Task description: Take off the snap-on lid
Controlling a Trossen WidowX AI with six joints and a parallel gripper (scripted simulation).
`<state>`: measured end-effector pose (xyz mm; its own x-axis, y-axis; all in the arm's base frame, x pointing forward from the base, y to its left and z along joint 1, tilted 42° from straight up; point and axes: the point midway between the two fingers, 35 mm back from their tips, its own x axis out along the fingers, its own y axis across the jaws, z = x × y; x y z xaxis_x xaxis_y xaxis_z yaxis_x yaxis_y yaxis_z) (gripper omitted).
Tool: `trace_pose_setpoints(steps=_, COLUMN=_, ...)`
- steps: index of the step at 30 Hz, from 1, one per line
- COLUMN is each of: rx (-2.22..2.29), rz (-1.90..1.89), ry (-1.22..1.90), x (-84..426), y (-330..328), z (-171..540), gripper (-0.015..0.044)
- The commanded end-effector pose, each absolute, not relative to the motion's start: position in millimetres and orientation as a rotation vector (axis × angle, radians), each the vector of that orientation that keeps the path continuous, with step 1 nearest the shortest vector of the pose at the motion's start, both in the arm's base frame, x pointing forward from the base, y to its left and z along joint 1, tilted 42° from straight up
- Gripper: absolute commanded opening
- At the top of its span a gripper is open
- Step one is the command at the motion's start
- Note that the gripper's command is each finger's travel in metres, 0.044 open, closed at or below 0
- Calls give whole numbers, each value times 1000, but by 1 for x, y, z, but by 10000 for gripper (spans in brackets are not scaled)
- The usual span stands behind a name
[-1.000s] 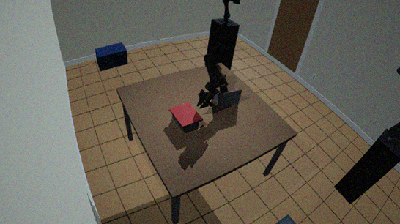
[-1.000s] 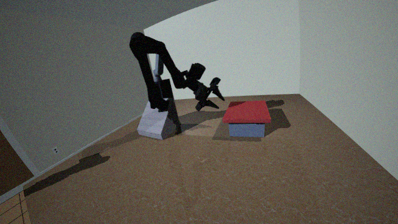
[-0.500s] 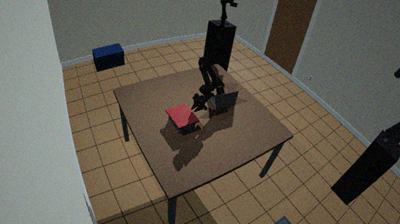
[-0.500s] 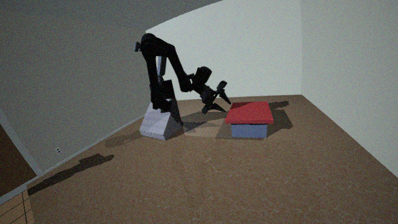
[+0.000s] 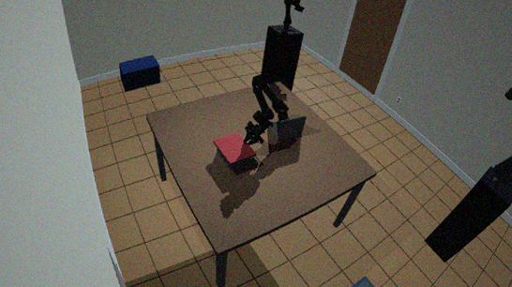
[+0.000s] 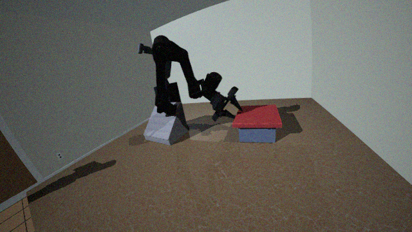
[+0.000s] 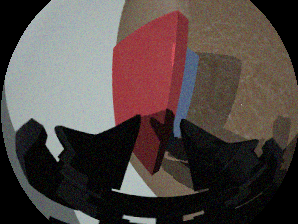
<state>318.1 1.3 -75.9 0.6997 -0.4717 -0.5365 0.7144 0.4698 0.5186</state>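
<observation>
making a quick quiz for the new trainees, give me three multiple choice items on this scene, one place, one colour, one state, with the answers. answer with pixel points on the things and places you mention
1. Where is the red lid [image 5: 234, 147] [image 6: 257, 116] [image 7: 145, 70]?
A) flat on the table
B) on the box
C) on the floor

2. What colour are the box's walls [image 6: 257, 135] [image 7: 188, 85]?
A) blue
B) yellow
C) green

3. How do the gripper's [image 5: 250, 140] [image 6: 237, 115] [image 7: 160, 120] fingers stand?
A) pressed together
B) out of view
C) apart

1 B: the exterior view shows it capping the box.
2 A: blue shows below the lid.
3 C: the wrist view shows a gap between the tips.
</observation>
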Motion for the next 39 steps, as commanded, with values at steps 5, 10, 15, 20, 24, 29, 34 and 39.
trace_pose_setpoints(steps=5, rx=797, rz=-733, ry=335, x=327, y=-2, z=-79, gripper=209)
trace_pose_setpoints(steps=10, rx=797, rz=-733, ry=335, x=327, y=-2, z=-79, gripper=175)
trace_pose_setpoints(steps=15, rx=797, rz=-733, ry=335, x=327, y=-2, z=-79, gripper=142)
trace_pose_setpoints(steps=20, rx=797, rz=-733, ry=335, x=327, y=-2, z=-79, gripper=70)
trace_pose_setpoints(steps=24, rx=797, rz=-733, ry=335, x=327, y=-2, z=-79, gripper=0)
trace_pose_setpoints(steps=29, rx=797, rz=-738, ry=334, x=325, y=-2, z=-79, gripper=0)
trace_pose_setpoints(steps=34, rx=797, rz=-738, ry=334, x=325, y=-2, z=-78, gripper=0)
trace_pose_setpoints(steps=39, rx=797, rz=-738, ry=334, x=325, y=-1, z=-77, gripper=0)
